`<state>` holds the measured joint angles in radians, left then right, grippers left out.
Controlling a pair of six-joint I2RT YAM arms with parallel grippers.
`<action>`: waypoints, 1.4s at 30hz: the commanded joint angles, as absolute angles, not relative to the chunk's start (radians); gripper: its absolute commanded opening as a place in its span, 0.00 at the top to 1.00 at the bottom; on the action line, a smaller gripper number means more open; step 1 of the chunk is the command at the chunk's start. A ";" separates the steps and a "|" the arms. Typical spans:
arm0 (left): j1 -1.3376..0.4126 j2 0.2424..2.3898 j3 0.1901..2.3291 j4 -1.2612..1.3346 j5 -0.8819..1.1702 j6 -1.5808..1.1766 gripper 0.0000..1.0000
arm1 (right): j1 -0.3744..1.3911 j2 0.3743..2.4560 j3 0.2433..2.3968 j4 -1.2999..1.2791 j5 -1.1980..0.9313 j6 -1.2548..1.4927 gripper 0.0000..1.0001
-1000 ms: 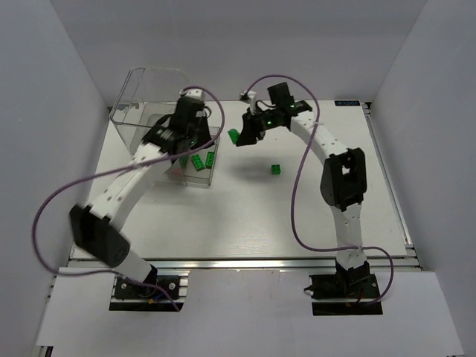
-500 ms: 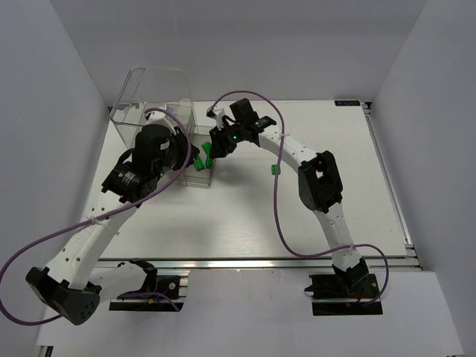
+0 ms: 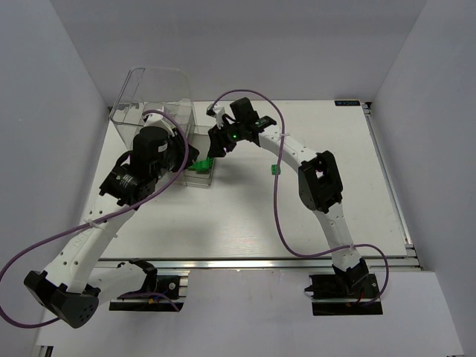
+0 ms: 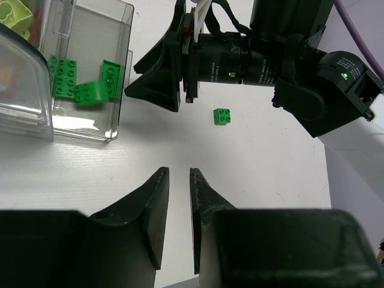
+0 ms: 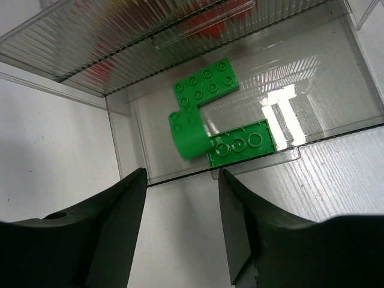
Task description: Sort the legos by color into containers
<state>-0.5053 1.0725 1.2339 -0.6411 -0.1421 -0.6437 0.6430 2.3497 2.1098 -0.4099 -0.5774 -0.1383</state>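
The clear bin [image 3: 149, 89] stands at the back left. Its near compartment holds dark green bricks [image 3: 201, 163], two of them flat [image 5: 205, 84] and a third blurred and tilted [image 5: 191, 135], touched by no finger. My right gripper [image 3: 216, 145] hovers over that compartment's near wall, open and empty [image 5: 181, 174]. My left gripper [image 3: 177, 152] is above the table in front of the bin, its jaws almost together with nothing between them [image 4: 179, 171]. One dark green brick [image 3: 275, 169] lies loose on the table [image 4: 223, 116]. A yellow-green brick [image 4: 15, 12] sits in a farther compartment.
Red shows blurred through the ribbed wall of the compartment behind the green one [image 5: 210, 30]. The right arm's body [image 4: 270, 54] reaches across in front of the left wrist camera. White walls enclose the table on three sides.
The right gripper carried a green brick left from mid-table to over the bin, and the brick is now loose in the compartment. The left arm pulled back a little toward me.
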 commanded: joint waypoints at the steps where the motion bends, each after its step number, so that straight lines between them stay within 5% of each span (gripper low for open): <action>1: -0.506 1.057 1.229 -0.614 -0.127 -0.647 0.69 | 0.649 2.339 2.138 -0.376 -0.572 -0.158 0.43; 4: -0.506 1.051 1.212 -0.597 -0.115 -0.647 0.75 | 0.628 2.257 2.084 -0.376 -0.493 -0.175 0.47; 5: -0.506 1.048 1.203 -0.589 -0.110 -0.647 0.79 | 0.605 2.229 2.045 -0.358 -0.424 -0.163 0.58; 6: -0.506 1.046 1.194 -0.575 -0.103 -0.650 0.84 | 0.589 2.191 1.995 -0.330 -0.373 -0.135 1.00; 8: -0.506 1.043 1.158 -0.540 -0.089 -0.658 0.93 | 0.531 2.083 1.830 -0.253 -0.200 -0.008 1.00; 12: -0.506 1.040 1.109 -0.483 -0.055 -0.669 0.95 | 0.445 2.017 1.810 -0.415 -0.250 -0.021 1.00; 13: -0.506 1.042 1.101 -0.474 -0.051 -0.669 0.94 | 0.424 2.000 1.812 -0.499 -0.262 -0.040 0.82; 14: -0.506 1.042 1.088 -0.454 -0.046 -0.670 0.93 | 0.402 1.987 1.778 -0.520 -0.267 -0.051 0.47; 17: -0.506 1.046 1.068 -0.420 -0.026 -0.670 0.91 | 0.368 1.884 1.637 -0.544 -0.223 -0.101 0.11; 26: -0.506 1.051 1.006 -0.345 0.032 -0.695 0.88 | 0.360 2.003 1.660 -0.805 -0.009 0.044 0.11; 42: -0.506 0.940 0.939 -0.403 0.014 -0.750 0.88 | 0.434 2.154 1.729 -0.724 0.054 0.141 0.23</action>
